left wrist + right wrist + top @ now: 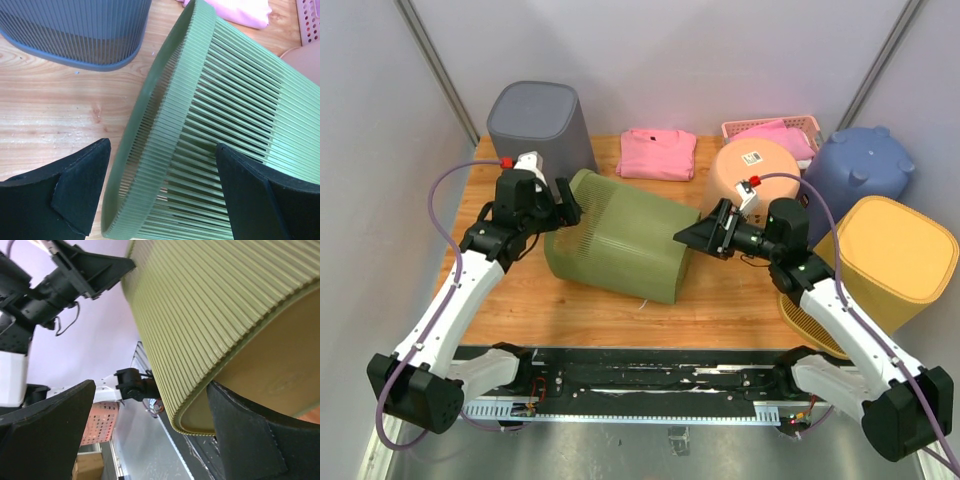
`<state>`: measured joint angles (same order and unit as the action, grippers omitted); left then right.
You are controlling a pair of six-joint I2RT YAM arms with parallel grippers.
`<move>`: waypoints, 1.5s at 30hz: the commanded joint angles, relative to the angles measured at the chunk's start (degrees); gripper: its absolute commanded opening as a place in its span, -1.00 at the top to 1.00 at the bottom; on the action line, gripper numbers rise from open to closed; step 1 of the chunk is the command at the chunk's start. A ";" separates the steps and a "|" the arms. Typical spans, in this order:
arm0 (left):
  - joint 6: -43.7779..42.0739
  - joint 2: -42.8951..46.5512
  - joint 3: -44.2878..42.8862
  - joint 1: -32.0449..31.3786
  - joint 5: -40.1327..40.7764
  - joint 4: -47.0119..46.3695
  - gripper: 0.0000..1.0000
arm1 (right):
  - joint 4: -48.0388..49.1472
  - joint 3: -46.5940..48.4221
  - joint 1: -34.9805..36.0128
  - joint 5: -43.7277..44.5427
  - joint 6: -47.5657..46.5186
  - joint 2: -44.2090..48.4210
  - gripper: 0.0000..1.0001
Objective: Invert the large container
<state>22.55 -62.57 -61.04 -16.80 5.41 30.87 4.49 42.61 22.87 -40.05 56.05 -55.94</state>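
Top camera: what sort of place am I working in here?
Most likely a robot test booth staged as a laundry corner: plain walls close in a wooden table, crowded with a green basket, a grey basket and folded pink clothes.

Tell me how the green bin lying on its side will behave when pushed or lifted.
The green bin looks like thin slatted plastic, so probably light for its size, with some flex at the rim. Lying on its rounded side, it may rock or roll if pushed.
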 commanded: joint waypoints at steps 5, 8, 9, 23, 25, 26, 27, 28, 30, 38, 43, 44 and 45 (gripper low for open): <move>-1.44 -1.00 1.87 0.36 -0.36 1.26 -0.80 | 8.89 11.35 6.30 -3.05 1.55 0.09 -0.91; -1.17 -0.80 1.98 0.37 -2.09 0.41 -0.80 | 9.36 14.83 9.53 -1.84 0.51 -2.23 -0.91; -1.02 -0.75 2.02 0.41 -2.64 0.14 -0.80 | 9.39 15.99 10.97 -1.25 -0.32 -3.43 -0.91; 5.47 -0.25 6.45 0.36 -14.83 -7.88 -0.80 | 2.27 37.43 17.63 9.85 -14.54 -23.00 -0.90; 5.75 -0.54 5.93 0.36 -14.80 -8.27 -0.80 | 2.23 40.68 17.59 10.11 -14.72 -26.71 -0.90; 5.78 -0.85 5.28 0.36 -14.49 -8.14 -0.80 | 2.29 42.29 17.59 10.14 -14.74 -28.37 -0.90; 5.76 -1.14 4.66 0.36 -14.09 -7.92 -0.80 | 2.16 43.82 17.56 10.18 -14.74 -30.64 -0.90; 5.76 -1.56 4.04 0.36 -13.70 -7.65 -0.81 | 1.90 45.20 17.62 9.93 -14.74 -32.11 -0.89; 5.63 -2.04 2.99 0.36 -13.43 -7.16 -0.81 | 0.90 47.92 17.58 9.17 -14.65 -34.05 -0.88; 3.25 -0.03 -0.60 0.36 -9.75 -2.47 -0.84 | -16.41 48.24 17.62 16.50 -28.37 -22.57 -0.86; 1.02 4.01 -2.92 0.36 -8.43 -0.02 -0.88 | -28.01 34.13 17.57 37.80 -40.41 -2.59 -0.94; 0.54 5.04 -2.84 0.36 -8.45 -0.02 -0.90 | -29.27 30.59 17.57 41.62 -41.51 1.07 -0.94; 0.04 6.52 -2.65 0.36 -8.49 -0.09 -0.92 | -30.39 25.95 17.52 45.85 -42.39 4.87 -0.95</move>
<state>25.45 -60.90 -61.76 -16.27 -4.16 29.65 -15.40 79.88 39.81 -13.98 24.21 -63.72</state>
